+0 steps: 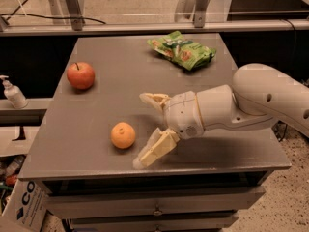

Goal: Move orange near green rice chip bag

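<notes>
The orange (pixel 122 135) lies on the grey table (pixel 106 95) near its front edge. The green rice chip bag (pixel 182 50) lies at the table's far right. My gripper (pixel 143 129) reaches in from the right, just right of the orange and not touching it. It is open, with one finger (pixel 153 100) behind and the other finger (pixel 153 150) toward the table's front edge. Nothing is between them.
A red apple (pixel 80 75) sits at the table's left. A white pump bottle (pixel 12 93) stands on a lower ledge left of the table. A metal rail and posts run behind the table.
</notes>
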You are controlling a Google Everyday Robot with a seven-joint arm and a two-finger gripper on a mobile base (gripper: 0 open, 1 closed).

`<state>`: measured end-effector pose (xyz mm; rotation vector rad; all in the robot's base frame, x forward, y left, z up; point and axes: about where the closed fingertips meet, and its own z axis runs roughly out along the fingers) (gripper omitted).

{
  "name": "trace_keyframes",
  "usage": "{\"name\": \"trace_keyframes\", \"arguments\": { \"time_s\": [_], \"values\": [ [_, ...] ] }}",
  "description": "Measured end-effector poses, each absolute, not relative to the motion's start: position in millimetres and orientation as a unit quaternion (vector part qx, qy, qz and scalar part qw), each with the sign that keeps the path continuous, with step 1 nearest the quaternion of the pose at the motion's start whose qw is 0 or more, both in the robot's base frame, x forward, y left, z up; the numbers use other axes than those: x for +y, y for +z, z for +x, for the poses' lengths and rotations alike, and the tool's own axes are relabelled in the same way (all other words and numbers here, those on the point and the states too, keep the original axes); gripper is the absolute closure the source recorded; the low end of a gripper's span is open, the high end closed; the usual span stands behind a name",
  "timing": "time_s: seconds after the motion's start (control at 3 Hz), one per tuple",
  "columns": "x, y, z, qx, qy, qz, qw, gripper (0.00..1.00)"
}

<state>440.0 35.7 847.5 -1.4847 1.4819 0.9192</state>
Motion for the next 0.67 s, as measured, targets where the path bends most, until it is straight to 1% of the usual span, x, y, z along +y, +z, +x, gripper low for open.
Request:
{"name": "trace_keyframes", "arguments": {
  "time_s": [0.33, 0.67],
  "values": [
    [55.2, 842.1, 437.3, 0.577, 0.38, -0.591, 0.417, 0.0],
    [67.8, 836.5, 434.9, 0.569, 0.39, -0.591, 0.417, 0.18]
  ]
}}
